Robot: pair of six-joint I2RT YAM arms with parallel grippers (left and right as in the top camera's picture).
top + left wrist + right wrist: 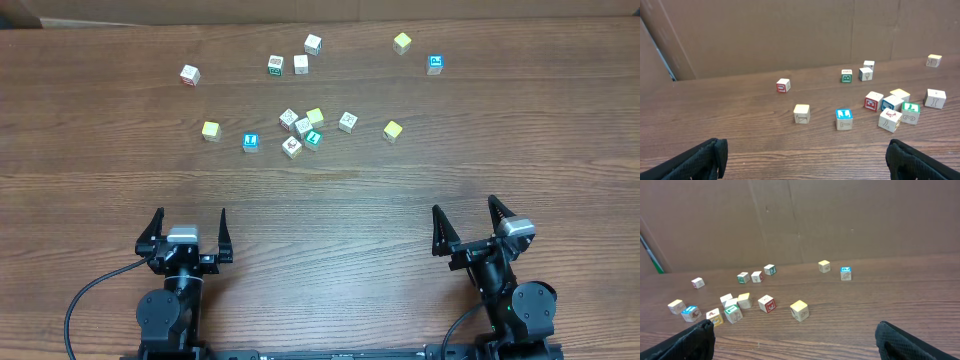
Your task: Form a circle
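No circle of cubes shows in any view. Small toy cubes lie scattered across the far half of the wooden table (330, 200). A loose clump sits mid-table: a pale yellow cube (315, 117), a white picture cube (289, 119), a green-faced cube (313, 138) and a white one (292, 147). A cyan-blue cube (251, 142) stands just left of the clump. My left gripper (190, 215) and right gripper (465, 205) rest near the front edge, both open, nothing between their fingers. The clump (892, 107) lies far ahead of the left gripper (805, 152).
More loose cubes lie around: a yellow cube (211, 130), another yellow cube (392, 131), a blue cube (435, 64), a white cube (190, 74) and several at the back. A brown cardboard wall (840, 220) stands behind the table.
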